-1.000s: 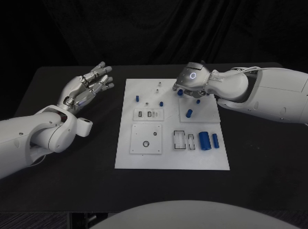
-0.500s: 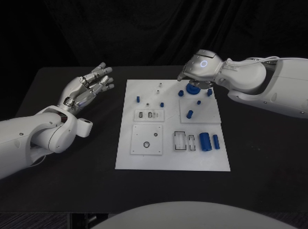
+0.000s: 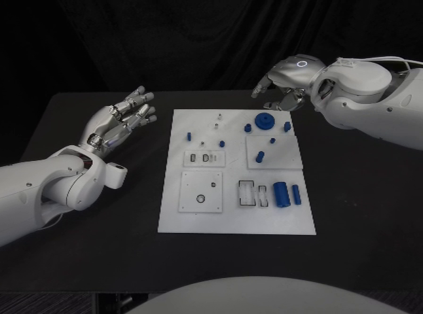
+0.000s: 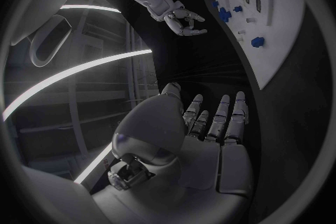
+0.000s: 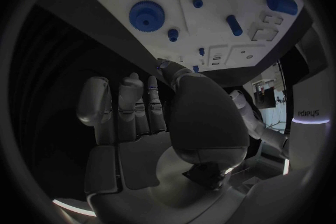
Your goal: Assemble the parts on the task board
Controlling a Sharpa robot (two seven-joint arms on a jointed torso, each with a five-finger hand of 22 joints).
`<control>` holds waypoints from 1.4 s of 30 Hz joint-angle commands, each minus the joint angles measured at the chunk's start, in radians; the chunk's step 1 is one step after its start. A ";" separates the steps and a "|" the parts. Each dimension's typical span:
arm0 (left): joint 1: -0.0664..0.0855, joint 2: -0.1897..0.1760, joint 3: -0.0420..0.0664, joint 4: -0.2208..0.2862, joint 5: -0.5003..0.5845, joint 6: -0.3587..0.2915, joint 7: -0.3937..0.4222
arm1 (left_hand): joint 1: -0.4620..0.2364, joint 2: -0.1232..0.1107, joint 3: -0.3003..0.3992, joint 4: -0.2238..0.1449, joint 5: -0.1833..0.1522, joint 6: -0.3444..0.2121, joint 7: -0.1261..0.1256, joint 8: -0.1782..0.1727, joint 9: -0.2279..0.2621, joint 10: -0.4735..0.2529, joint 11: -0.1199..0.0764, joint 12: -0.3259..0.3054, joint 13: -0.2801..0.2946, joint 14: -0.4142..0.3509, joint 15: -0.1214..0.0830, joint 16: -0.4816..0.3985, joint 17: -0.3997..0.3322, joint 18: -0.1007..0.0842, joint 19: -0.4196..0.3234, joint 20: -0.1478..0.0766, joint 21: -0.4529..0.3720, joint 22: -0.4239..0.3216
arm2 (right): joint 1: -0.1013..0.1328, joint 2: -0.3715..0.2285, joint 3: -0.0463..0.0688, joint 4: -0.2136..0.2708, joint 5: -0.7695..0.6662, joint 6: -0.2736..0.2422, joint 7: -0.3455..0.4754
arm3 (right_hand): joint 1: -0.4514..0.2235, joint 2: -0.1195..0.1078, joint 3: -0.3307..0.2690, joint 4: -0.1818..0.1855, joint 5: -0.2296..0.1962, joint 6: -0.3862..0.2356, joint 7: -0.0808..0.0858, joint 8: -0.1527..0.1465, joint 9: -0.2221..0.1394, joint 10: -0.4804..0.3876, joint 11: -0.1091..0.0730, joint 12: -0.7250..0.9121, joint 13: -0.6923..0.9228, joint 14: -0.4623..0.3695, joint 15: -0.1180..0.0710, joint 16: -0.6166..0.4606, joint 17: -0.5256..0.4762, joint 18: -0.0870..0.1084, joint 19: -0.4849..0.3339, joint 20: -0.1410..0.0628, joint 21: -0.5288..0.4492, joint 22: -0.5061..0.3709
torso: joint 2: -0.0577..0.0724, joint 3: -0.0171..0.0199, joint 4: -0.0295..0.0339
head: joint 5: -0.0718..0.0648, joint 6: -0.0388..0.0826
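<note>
**Two hands clear of the board, gear loose near its far edge**

Both hands hang empty above the black table (image 3: 79, 255), so this looks like the pause between one part and the next. The right hand (image 3: 279, 91) floats beyond the far right corner of the task board (image 3: 235, 219), fingers loosely curled and holding nothing. The blue gear (image 3: 264, 122) sits on the board just inside its far edge, apart from that hand; I judge that piece as still loose. The left hand (image 3: 122, 118) hovers off the board's left edge near the far corner, fingers straight and slightly apart, also holding nothing.

Next, I'd guess, comes the blue gear: it lies near the far edge, and reaching it means bringing the right hand back over the board and closing around it cleanly.

From the right wrist, the gear's (image 5: 146, 14) toothed rim shows plainly, which the head camera flattens. From the left wrist, the right hand (image 4: 183, 19) shows side-on, well above the table, its fingers curled around nothing.
</note>
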 commanded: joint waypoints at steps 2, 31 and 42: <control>0.001 0.003 0.001 0.000 -0.007 0.016 0.049 | -0.002 0.004 0.004 -0.002 0.006 0.003 0.001 0.004 0.001 0.001 0.008 0.004 0.001 0.004 0.001 0.005 0.001 -0.009 0.006 -0.001 -0.001 0.000 | -0.012 0.015 0.001 -0.022 0.234 0.114 0.018 | 0.018 0.003 -0.021 0.007 0.001 0.019 0.033 0.006 -0.016 0.026 0.011 0.001 -0.008 0.061 -0.005 0.081 0.111 -0.012 0.028 -0.004 0.029 0.030 | 0.000 -0.0005 -0.0019 | 0.004 0.004; 0.001 0.013 0.001 -0.010 -0.007 0.031 0.047 | 0.002 0.005 0.007 -0.002 0.008 0.013 0.008 0.006 0.002 0.005 0.014 0.005 0.002 0.003 0.001 0.006 0.001 -0.010 0.006 -0.001 -0.001 0.000 | -0.068 0.100 0.001 -0.076 0.036 0.140 0.045 | 0.061 -0.016 -0.041 0.034 0.002 0.075 0.058 0.005 -0.057 0.108 -0.011 -0.013 -0.053 0.138 -0.037 0.171 0.240 -0.025 0.099 -0.036 0.091 0.086 | 0.002 -0.0005 0.0034 | -0.005 0.004; 0.001 0.017 0.001 -0.016 -0.007 0.037 0.045 | 0.004 0.006 0.008 -0.002 0.008 0.021 0.012 0.007 0.003 0.007 0.017 0.006 0.002 0.003 0.001 0.007 0.001 -0.010 0.006 -0.001 -0.001 0.000 | -0.075 0.114 0.001 -0.084 0.018 0.123 0.030 | 0.077 -0.006 -0.044 0.021 0.001 0.026 0.007 -0.003 -0.079 0.052 -0.009 -0.009 -0.067 0.128 -0.034 0.157 0.220 -0.022 0.089 -0.033 0.071 0.079 | 0.002 -0.0005 0.0040 | -0.006 0.002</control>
